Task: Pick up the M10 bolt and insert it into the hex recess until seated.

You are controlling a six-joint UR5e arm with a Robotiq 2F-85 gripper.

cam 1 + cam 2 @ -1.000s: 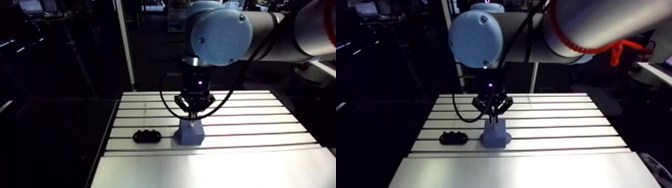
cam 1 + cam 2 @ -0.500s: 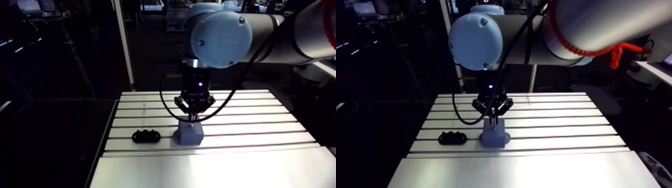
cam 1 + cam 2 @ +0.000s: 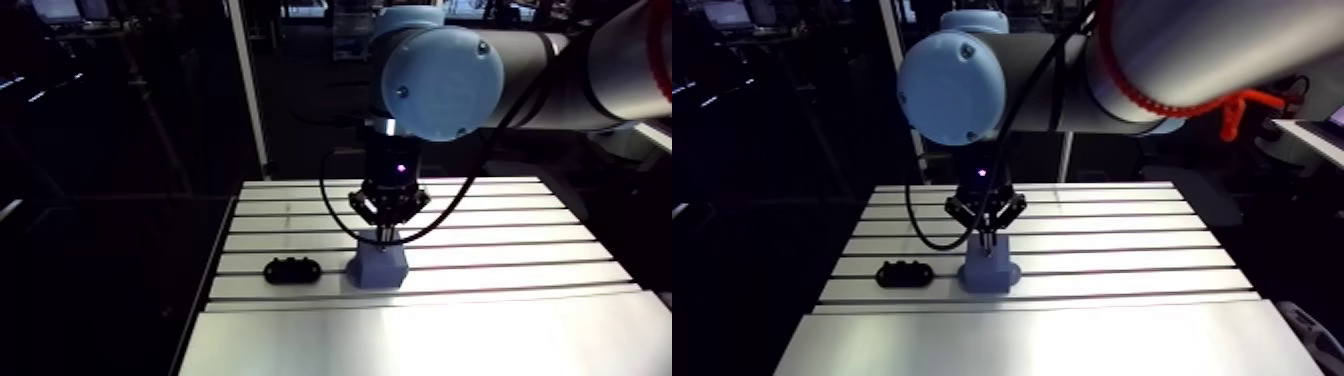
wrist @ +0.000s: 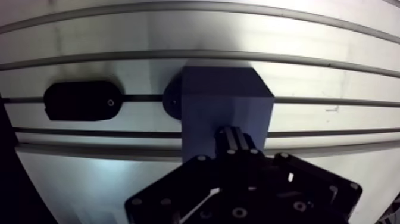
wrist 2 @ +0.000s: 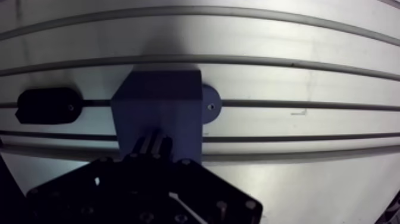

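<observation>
Nearest the wrist camera, found the gripper [image 4: 235,142] closed to a narrow gap, its dark ribbed fingers [image 4: 229,138] pinched together right at the top face of the blue block [image 4: 220,101]. Caught the M10 bolt [image 3: 384,240] only as a pale sliver between the tips in the arm view, hidden under them in the wrist view; judged it clamped there and entering a hex recess not seen from either camera. Judged the bolt stiff, dense for its size, hard to damage yet slick as bare metal, and best held by the threaded shank, upright, head toward the recess. Noted the block as matte, flat-faced and sharp-edged, with a round ear [image 5: 209,107] fixed over a table slot. Farther along the same slot, picked out a black oblong piece [image 4: 82,100] with rounded ends, near the ear but apart from it, on the smooth, grooved aluminium table [image 4: 333,71].
</observation>
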